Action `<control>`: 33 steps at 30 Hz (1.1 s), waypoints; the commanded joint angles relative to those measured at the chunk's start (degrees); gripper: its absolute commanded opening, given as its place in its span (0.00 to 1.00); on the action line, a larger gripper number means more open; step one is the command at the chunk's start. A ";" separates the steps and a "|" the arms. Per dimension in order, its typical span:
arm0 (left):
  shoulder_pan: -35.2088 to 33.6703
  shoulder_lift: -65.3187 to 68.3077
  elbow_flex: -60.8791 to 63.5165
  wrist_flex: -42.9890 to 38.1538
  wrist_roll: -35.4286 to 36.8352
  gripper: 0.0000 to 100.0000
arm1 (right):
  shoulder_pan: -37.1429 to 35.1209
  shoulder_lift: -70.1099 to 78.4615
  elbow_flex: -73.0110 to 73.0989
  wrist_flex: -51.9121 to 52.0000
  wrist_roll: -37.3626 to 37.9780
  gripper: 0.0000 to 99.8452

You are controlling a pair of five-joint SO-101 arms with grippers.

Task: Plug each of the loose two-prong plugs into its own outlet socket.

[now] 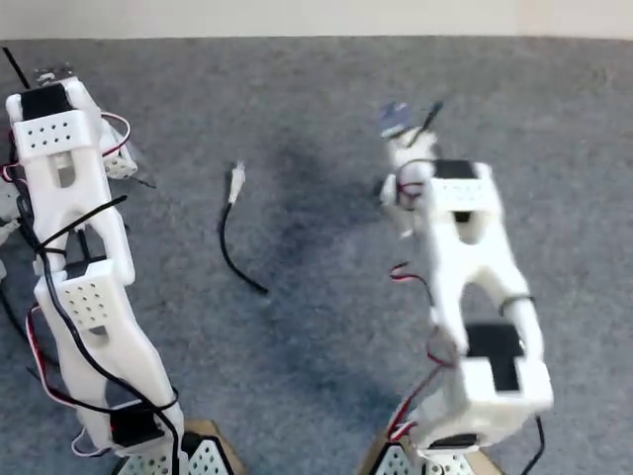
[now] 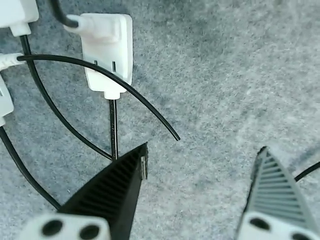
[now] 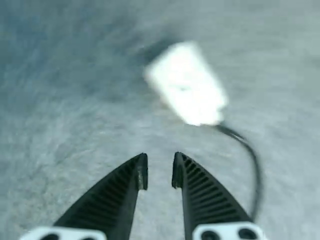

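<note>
A loose white two-prong plug (image 1: 235, 178) on a short black cord lies on the grey carpet between the arms. By the left arm sits a white outlet socket (image 2: 107, 55) with two bare slots and a white plug (image 2: 97, 25) seated in its far end. My left gripper (image 2: 202, 160) is open just short of that socket, with nothing between its fingers. My right gripper (image 3: 160, 170) has its fingers a narrow gap apart and empty, hovering near a blurred white block (image 3: 187, 82) with a black cord; I cannot tell whether the block is a plug or a socket.
More white blocks (image 2: 15, 12) and black cords (image 2: 45, 100) crowd the carpet beside the left socket, and one cord's free end (image 2: 175, 137) lies close to the left gripper. The grey carpet (image 1: 326, 297) stretches between the arms. Both arm bases stand at the near edge.
</note>
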 commanded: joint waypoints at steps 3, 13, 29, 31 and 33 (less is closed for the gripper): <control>12.00 -3.82 -2.59 0.26 -0.53 0.34 | 12.00 -22.73 8.22 3.21 -15.82 0.10; 29.49 -2.24 -7.08 -1.85 -5.71 0.34 | 12.70 -49.45 46.64 -18.59 -6.59 0.10; -4.09 -3.91 -9.80 -0.09 -0.35 0.33 | 4.35 15.34 -13.93 -5.85 9.23 0.30; -7.69 -3.82 -9.71 -0.09 -3.52 0.33 | 2.95 21.14 -21.67 -1.36 13.10 0.30; -10.86 -3.47 -9.71 -0.09 -5.19 0.33 | 1.45 24.84 -27.65 1.71 14.33 0.30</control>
